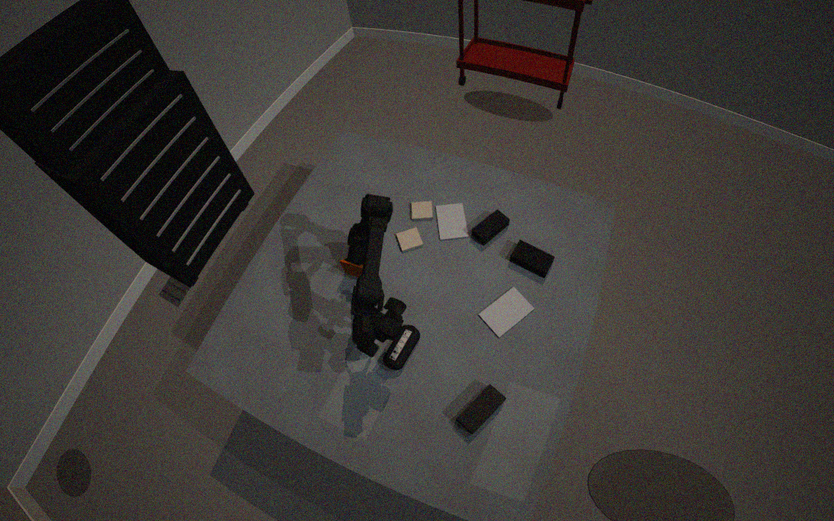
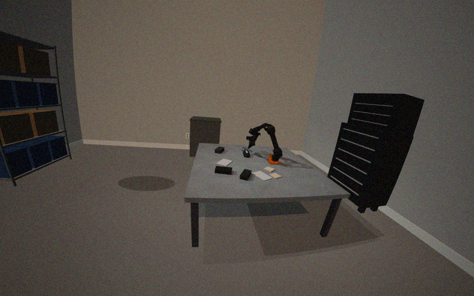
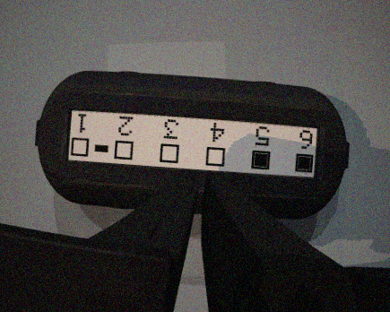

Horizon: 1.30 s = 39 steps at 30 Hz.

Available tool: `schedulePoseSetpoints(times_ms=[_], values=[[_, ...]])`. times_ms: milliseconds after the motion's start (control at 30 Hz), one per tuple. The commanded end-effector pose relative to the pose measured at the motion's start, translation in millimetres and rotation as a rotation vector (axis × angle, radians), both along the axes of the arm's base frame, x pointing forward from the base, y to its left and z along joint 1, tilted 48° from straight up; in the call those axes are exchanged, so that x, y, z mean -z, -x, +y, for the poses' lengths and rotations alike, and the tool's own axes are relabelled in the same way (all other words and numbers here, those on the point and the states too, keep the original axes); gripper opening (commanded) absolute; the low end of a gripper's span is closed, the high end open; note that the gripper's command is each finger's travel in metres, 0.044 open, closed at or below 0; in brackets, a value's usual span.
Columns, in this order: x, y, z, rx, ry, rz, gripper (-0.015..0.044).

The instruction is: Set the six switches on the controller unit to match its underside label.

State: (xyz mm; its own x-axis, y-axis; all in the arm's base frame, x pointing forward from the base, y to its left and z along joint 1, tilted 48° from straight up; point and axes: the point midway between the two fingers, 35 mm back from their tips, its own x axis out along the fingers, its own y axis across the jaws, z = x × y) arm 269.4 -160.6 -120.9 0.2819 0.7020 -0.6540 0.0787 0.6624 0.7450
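Although the bench fills the middle of the top view, the arm is working left of centre, reaching down the frame. A black block sits lower right there, well apart from the work.

The unit lies just below centre in the top view, underside up, so its 6 switches are hidden. In the wrist view it spans the frame, slightly slanted. Pressed together, with nothing seen between its tips, the claw overlaps the unit's lower long edge in that view; whether they touch, I cannot tell.

The label reads upside down from the wrist: squares 1 to 4 empty, 5 and 6 filled. A small dark bar between 1 and 2 is no square, and counting it would shift the pattern.

The closed tips are probably meant to push or tip the unit over. Pushing too low could slide it instead; too hard could roll it past its base or onto a side. Once it is flipped, numbering could be mirrored by mistake, setting 1 and 2 ON.
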Motion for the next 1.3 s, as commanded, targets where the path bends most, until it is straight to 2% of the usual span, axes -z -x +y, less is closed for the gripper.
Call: schedulePoseSetpoints(times_ms=[0, 467, 967, 1267], values=[[1, -1, -1, -0.024, 0.008, -0.019, 0.0079], [22, -18, -19, -0.665, 0.163, -0.442, 0.044], [39, -28, -31, -1.338, 0.165, -0.963, 0.044], [40, -28, -31, -1.366, 0.161, -0.988, 0.044]])
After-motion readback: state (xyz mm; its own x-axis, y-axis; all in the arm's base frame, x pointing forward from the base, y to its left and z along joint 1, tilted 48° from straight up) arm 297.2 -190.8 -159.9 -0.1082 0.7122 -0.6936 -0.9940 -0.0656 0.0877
